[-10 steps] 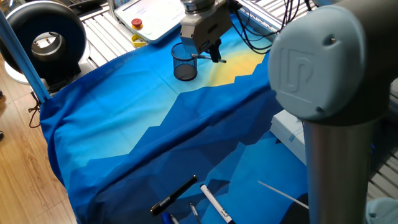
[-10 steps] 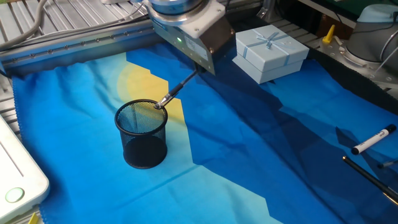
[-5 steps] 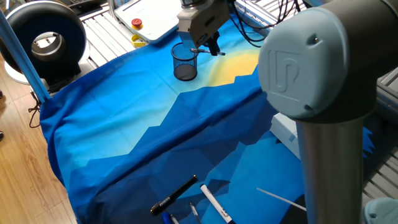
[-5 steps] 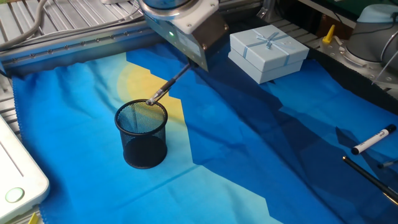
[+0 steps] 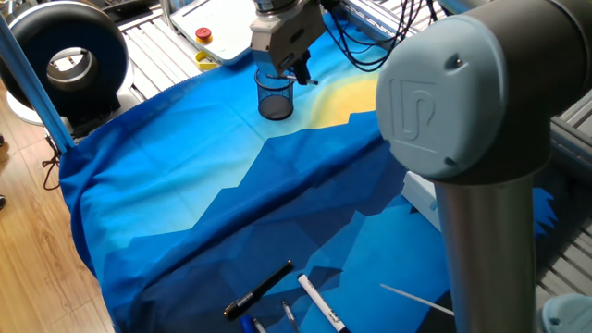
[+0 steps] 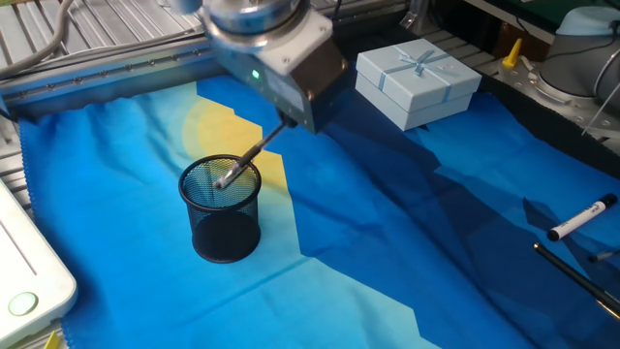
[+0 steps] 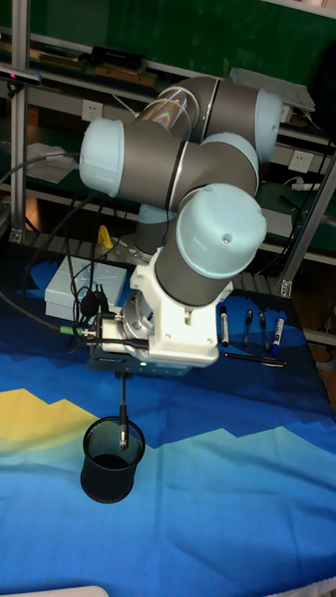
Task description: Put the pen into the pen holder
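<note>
The pen holder (image 6: 221, 225), a black wire-mesh cup, stands upright on the blue and yellow cloth (image 6: 407, 252). My gripper (image 6: 289, 120) hangs just above and beside its mouth, shut on the upper end of the slim pen (image 6: 254, 152). The pen slants down from the fingers, and its lower tip lies within the cup's rim. In the tall fixed view the pen (image 7: 122, 410) hangs nearly straight down from the gripper (image 7: 123, 371) into the top of the pen holder (image 7: 111, 466). The one fixed view shows the gripper (image 5: 300, 72) right over the pen holder (image 5: 275, 94).
A light blue gift box (image 6: 417, 79) sits behind the gripper. A thick black marker (image 5: 260, 289) and a white marker (image 5: 321, 303) lie at the cloth's near edge. A white device (image 6: 29, 276) stands beside the cup, and a black round machine (image 5: 65, 55) stands off the table.
The gripper has carried the pen sideways toward the cup. The pen's tip has gone from the rim's edge to inside the cup's mouth.
</note>
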